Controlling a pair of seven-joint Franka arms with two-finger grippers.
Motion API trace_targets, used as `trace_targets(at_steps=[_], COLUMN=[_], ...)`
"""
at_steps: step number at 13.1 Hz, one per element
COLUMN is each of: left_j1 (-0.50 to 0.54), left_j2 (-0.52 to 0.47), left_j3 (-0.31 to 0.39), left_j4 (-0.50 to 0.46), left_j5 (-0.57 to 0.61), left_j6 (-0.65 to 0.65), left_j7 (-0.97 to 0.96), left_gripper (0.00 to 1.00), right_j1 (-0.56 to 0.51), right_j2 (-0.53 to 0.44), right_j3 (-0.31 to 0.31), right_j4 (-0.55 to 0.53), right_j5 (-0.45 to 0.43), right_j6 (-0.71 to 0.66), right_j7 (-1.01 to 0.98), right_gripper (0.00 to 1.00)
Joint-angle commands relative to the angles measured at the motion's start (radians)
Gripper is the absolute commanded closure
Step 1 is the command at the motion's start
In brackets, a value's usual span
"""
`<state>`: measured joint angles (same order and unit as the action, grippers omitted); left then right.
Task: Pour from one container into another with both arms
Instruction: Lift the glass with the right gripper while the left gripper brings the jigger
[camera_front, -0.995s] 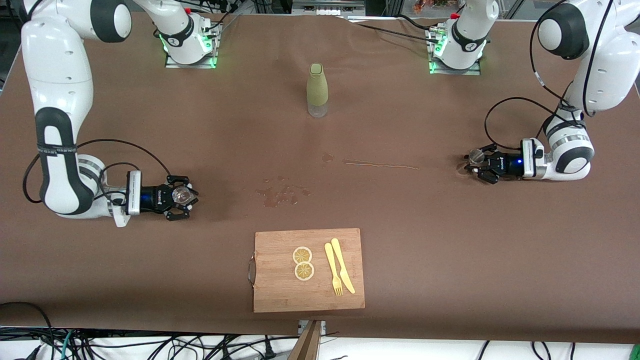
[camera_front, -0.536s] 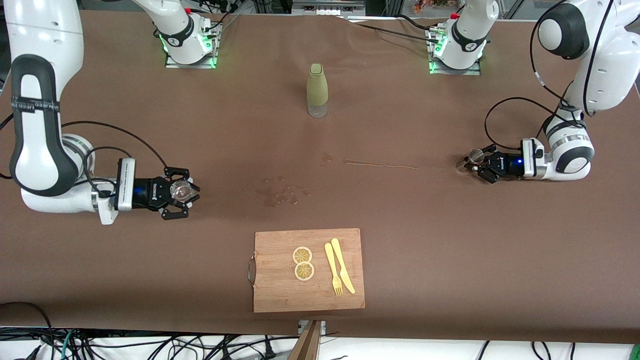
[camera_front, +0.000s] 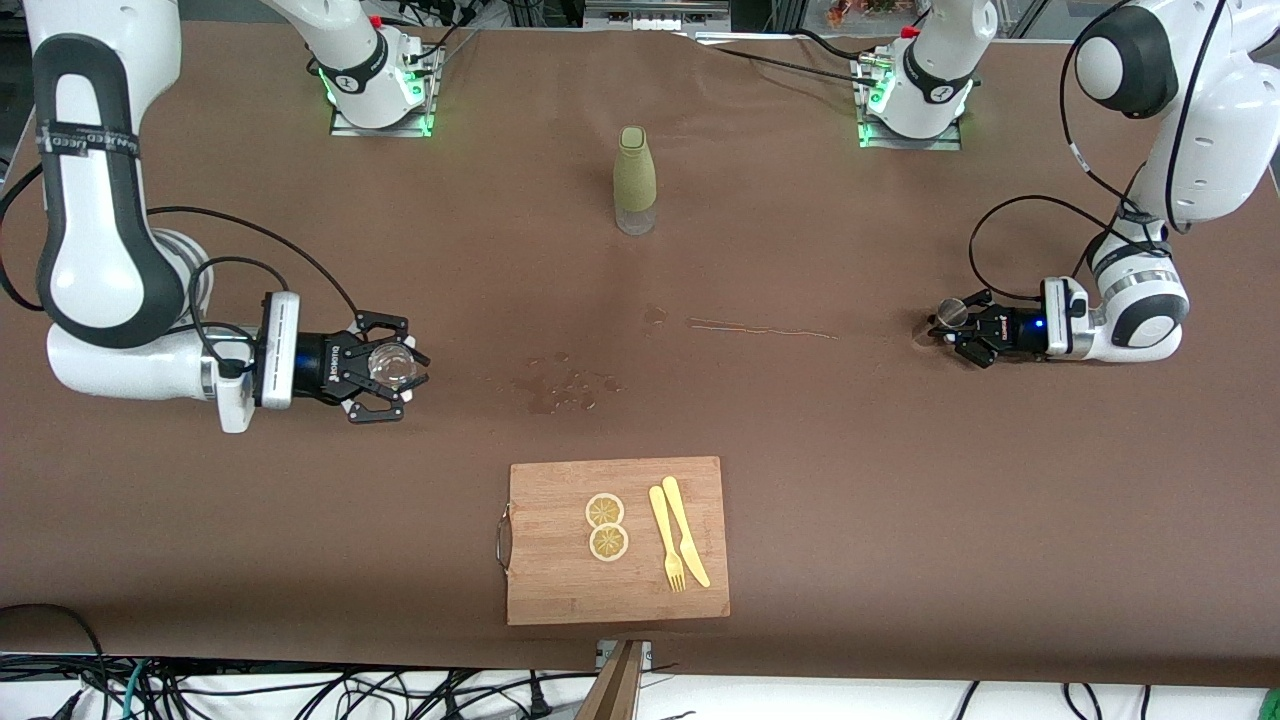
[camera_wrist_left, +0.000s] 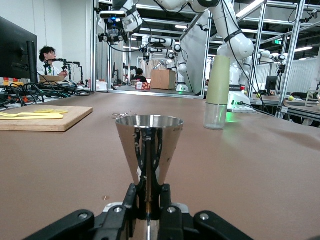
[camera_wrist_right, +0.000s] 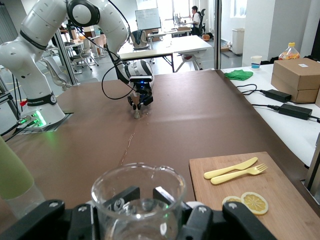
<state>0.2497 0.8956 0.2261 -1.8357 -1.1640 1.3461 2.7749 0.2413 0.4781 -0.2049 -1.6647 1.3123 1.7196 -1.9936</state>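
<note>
My right gripper (camera_front: 395, 368) is shut on a clear glass beaker (camera_front: 390, 366) and holds it upright, high over the table near the right arm's end. In the right wrist view the beaker (camera_wrist_right: 137, 197) fills the space between the fingers (camera_wrist_right: 120, 197). My left gripper (camera_front: 955, 325) is shut on a small metal cone-shaped cup (camera_front: 950, 313), low at the left arm's end. In the left wrist view the metal cup (camera_wrist_left: 149, 145) stands upright, and the fingers (camera_wrist_left: 134, 192) pinch its narrow waist. The metal cup also shows far off in the right wrist view (camera_wrist_right: 136, 102).
A capped green bottle (camera_front: 635, 180) stands mid-table near the bases. A wooden cutting board (camera_front: 560, 590) near the front edge carries two lemon slices (camera_front: 606, 525), a yellow knife (camera_front: 685, 530) and fork (camera_front: 665, 540). Wet spots (camera_front: 565, 385) and a thin wet streak (camera_front: 760, 328) mark the middle.
The right arm has carried the beaker toward the middle of the table and a little toward the bases. The left gripper with the metal cup has hardly moved.
</note>
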Motion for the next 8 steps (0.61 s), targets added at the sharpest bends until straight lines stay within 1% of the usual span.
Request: trace_targets(at_steps=[1,3,5,7,8], left_j1=[-0.049,-0.081,-0.136,-0.187,-0.211], left_j2=[-0.058,-0.073,-0.108,-0.119,-0.119], left_j3=[-0.037,-0.123,-0.177,-0.247,-0.293], left_j4=[-0.017,-0.011,-0.008,-0.008,-0.007], left_j5=[-0.019,-0.081,-0.121,-0.213,-0.264], left_j6=[0.034,0.054,0.167,0.278,0.345], left_j7=[0.119,0.063,0.017,-0.032,-0.041], left_gripper=[1.0,1.0,1.0,1.0,1.0], right_j1=[0.045,0.084,0.122,0.157,0.173], right_j2=[-0.041,-0.041,-0.041,-0.036,-0.032], right_j3=[-0.004,-0.004,-0.005,-0.005,-0.005], right_j4=[-0.041,-0.036,-0.036,-0.033,-0.03], right_j5=[-0.001,-0.004,-0.004,-0.005,-0.005], right_j6=[0.07,0.122,0.175,0.234,0.265], right_j7=[0.058,0.097,0.127,0.173,0.196], right_gripper=[0.78,0.78,0.78,0.78,0.78])
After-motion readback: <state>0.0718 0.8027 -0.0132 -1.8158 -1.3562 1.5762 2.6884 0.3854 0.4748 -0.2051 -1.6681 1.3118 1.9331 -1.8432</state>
